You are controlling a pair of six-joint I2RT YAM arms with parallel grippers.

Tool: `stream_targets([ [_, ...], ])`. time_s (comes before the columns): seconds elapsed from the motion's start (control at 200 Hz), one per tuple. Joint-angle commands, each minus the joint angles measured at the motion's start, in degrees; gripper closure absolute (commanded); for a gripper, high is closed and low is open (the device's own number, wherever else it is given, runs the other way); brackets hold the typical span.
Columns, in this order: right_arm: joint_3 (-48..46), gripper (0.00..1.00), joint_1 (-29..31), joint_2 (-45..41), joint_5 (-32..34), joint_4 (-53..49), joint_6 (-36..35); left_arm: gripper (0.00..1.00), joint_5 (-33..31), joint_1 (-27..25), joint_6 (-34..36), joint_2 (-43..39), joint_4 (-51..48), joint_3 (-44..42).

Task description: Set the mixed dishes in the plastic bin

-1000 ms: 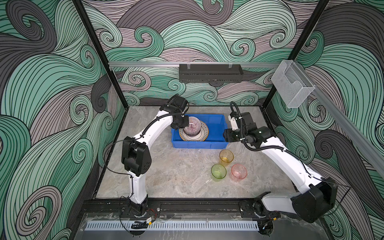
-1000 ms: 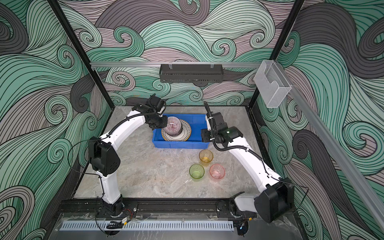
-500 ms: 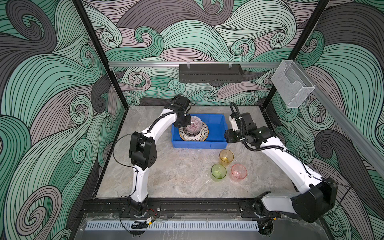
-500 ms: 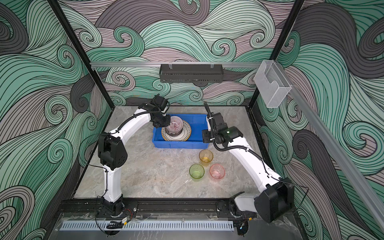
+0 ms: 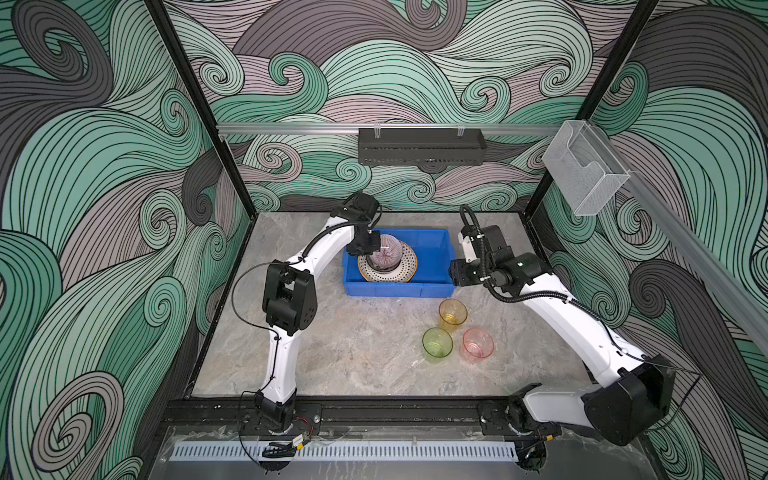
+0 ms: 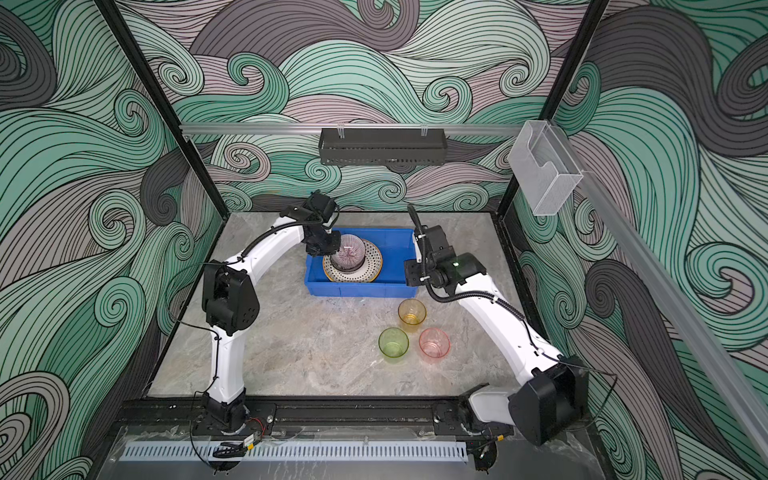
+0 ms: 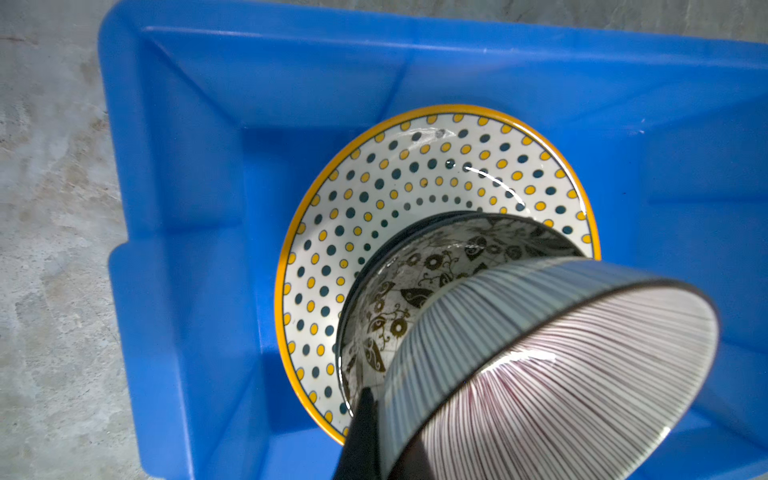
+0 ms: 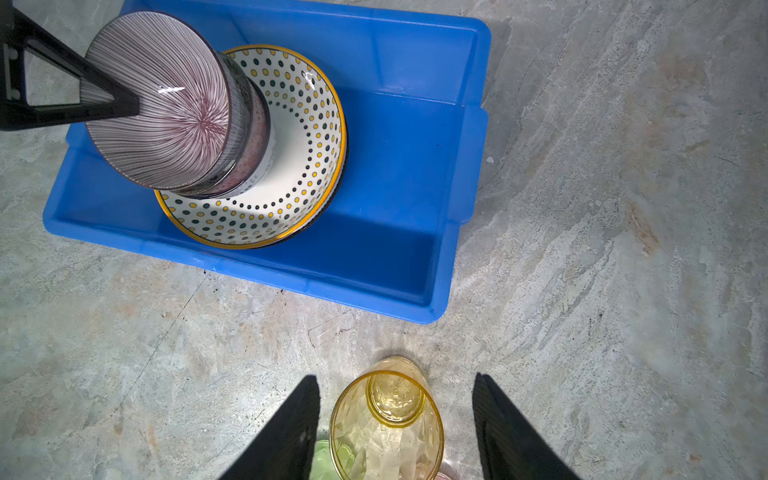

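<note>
The blue plastic bin (image 5: 432,245) (image 6: 395,245) (image 8: 395,208) stands at the back middle of the table. In it lies a dotted plate with a yellow rim (image 7: 374,187) (image 8: 299,166) (image 5: 405,270), with a floral bowl (image 7: 415,282) on it. My left gripper (image 7: 386,419) (image 5: 371,248) is shut on the rim of a striped bowl (image 7: 561,374) (image 8: 162,104) (image 6: 352,255), which is tilted over the floral bowl. My right gripper (image 8: 395,377) (image 5: 455,274) is open above the orange cup (image 8: 386,419) (image 5: 453,314), a finger on each side. The green cup (image 5: 437,343) and the pink cup (image 5: 478,344) stand just in front.
A long black perforated tray (image 5: 422,145) hangs on the back wall and a silver mesh holder (image 5: 582,170) on the right wall. Patterned walls close in the marble table (image 5: 353,353) on three sides.
The left arm's elbow has swung to the right, and the striped bowl has shifted slightly over the stack. The right arm has stayed put.
</note>
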Motion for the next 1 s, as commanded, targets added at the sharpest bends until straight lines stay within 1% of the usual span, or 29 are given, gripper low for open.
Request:
stream_targets([
  [0.0, 1.2, 0.4, -0.26, 0.39, 0.07, -0.8, -0.21, 1.0, 0.31, 0.48, -0.1, 0.92, -1.38, 3.23],
  [0.551, 1.11, 0.41, -0.23, 1.7, -1.7, -0.82, 0.01, 1.0, -0.33, 1.0, -1.45, 2.95, -3.43, 3.76],
  [0.996, 0.78, 0.42, -0.2, 1.98, -3.31, -1.59, 0.41, 0.89, -0.73, 1.2, -2.19, 3.12, -5.21, 3.67],
])
